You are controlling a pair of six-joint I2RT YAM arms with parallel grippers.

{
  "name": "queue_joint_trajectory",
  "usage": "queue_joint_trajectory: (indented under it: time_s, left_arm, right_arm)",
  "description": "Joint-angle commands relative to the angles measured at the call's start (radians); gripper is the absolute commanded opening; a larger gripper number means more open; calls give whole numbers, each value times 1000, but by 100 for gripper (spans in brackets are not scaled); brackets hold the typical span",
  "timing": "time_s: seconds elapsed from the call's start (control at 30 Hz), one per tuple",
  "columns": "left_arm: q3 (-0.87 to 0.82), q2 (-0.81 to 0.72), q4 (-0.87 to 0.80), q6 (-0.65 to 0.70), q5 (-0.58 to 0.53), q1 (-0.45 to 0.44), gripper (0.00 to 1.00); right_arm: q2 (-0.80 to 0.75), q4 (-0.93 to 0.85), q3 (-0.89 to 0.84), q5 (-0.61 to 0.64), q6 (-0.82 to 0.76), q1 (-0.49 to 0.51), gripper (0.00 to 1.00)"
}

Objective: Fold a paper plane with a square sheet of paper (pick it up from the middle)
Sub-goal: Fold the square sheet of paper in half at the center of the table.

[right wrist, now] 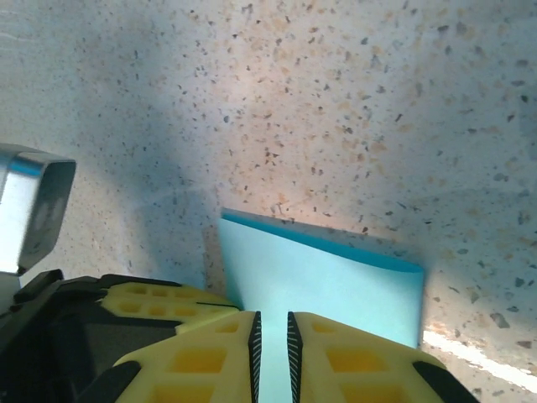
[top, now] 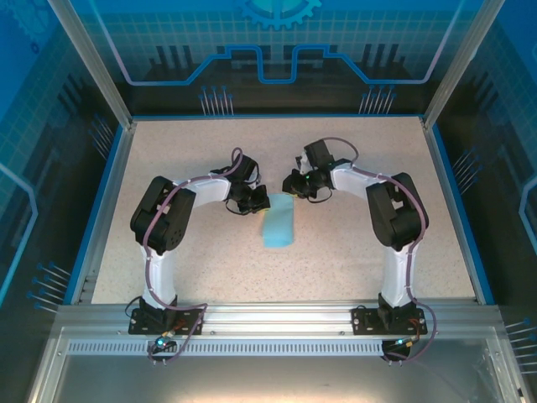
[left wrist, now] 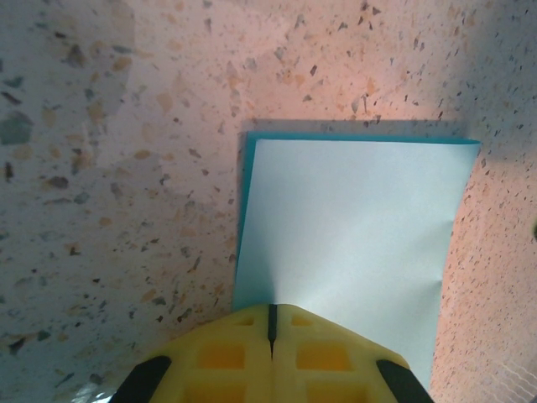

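The clenched left gripper [left wrist: 272, 314] touches the square sheet of paper [top: 278, 225] at 11 o'clock. The right gripper [right wrist: 273, 326], slightly parted, sits at 1 o'clock.

White-black arms [top: 164, 284]; purple cables [top: 148, 267]; yellow ribbed fingers [left wrist: 231, 363]

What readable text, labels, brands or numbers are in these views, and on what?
None. The folded blue paper is plain, the speckled table is unmarked, and the back panel carries a gear graphic and line pattern, no letters or digits.
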Motion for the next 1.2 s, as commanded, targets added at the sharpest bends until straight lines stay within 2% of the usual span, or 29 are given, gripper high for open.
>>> queue_joint_trajectory:
  time_s: [0.0,0.17,0.37,0.53,0.67,0.97,1.17]
  left_arm:
    - [-20,49,-74,20,-39,3,4]
    - [-22,47,-77,21,-38,5,4]
    - [-21,47,-76,19,-40,4,4]
    - [-22,47,-78,21,-40,4,4]
    - [-25,47,-79,23,-40,4,4]
    - [-27,47,-73,19,-39,4,4]
    - [-29,47,-72,19,-40,4,4]
  right_arm:
    - [13,-18,-15,-14,-9,15,19]
    - [41,-19,-40,0,-10,15,19]
    - [81,-87,-12,85,15,6,18]
    - [78,-59,14,55,46,-9,18]
    - [7,81,-41,8,62,-8,18]
    - [101,41,-36,70,95,-18,16]
    - [80,-5,-39,90,88,-20,16]
